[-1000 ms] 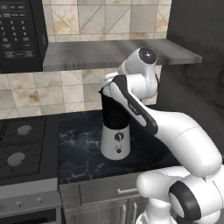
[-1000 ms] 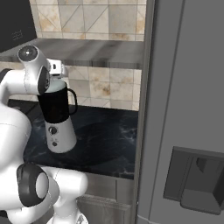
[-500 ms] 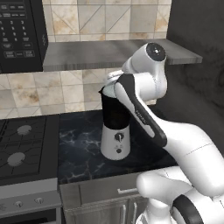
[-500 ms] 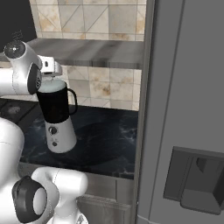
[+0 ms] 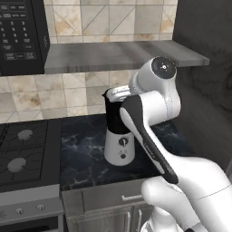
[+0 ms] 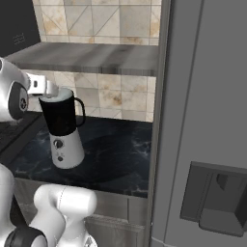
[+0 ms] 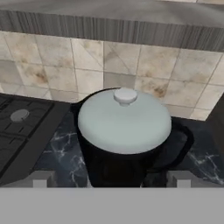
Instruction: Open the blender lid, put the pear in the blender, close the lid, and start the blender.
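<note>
The blender [image 5: 118, 144] stands on the dark marble counter, with a near-black jar [image 6: 60, 117] on a white base [image 6: 67, 148]. The pale blender lid [image 7: 124, 120] sits shut on the jar, its small knob [image 7: 125, 96] upright at the centre. My gripper [image 7: 111, 179] is open, level with the jar's top and on the near side of the lid. Its two fingertips [image 7: 41, 178] stand wide apart and touch nothing. From the right base view the gripper [image 6: 48, 88] hangs just left of the lid [image 6: 58, 96]. The pear is out of view.
A gas stove [image 5: 22, 152] lies left of the blender, with a microwave [image 5: 20, 31] above it. A grey shelf [image 5: 118, 54] runs low over the jar. The tall fridge [image 6: 207, 120] walls off the right side. Bare counter [image 6: 116, 154] lies right of the blender.
The arm's upper joints have swung right, and the hand has sunk a little and drawn back from the lid. The lid has stayed on the jar and the jaws have stayed open.
</note>
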Available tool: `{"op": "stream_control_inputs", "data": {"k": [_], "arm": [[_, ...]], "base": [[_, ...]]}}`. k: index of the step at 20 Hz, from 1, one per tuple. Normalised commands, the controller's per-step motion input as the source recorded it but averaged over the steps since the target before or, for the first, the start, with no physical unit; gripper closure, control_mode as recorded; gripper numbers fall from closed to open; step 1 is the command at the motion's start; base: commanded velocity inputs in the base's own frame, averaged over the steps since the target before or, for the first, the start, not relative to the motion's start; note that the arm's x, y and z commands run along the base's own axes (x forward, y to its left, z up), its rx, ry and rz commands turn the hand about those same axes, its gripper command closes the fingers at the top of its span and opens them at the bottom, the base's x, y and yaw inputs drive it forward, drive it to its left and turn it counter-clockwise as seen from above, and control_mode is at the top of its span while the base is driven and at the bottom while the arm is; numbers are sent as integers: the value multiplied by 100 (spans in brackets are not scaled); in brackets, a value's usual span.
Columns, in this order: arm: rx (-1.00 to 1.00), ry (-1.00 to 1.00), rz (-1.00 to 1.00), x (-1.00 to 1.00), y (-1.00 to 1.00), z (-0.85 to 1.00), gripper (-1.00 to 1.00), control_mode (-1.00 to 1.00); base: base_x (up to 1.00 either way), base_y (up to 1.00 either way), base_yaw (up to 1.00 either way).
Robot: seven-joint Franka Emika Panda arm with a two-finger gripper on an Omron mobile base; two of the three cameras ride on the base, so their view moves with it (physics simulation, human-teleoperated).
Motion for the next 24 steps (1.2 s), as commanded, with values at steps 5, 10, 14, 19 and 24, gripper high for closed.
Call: {"op": "stream_control_inputs", "data": {"k": [5,10,14,19,24], "arm": [[-2,0,-22,-46,20,-62,-100,-100],[-2,0,-36,-21,37,-59,-100,-100],[0,-2,-44,0,47,-44,-100,-100],[0,-8,-43,0,27,-44,-100,-100],[4,-10,-27,0,7,-56,-100,-100]], "base": [[0,0,0],[0,0,0],[0,0,0],[0,0,0],[0,0,0]]}}
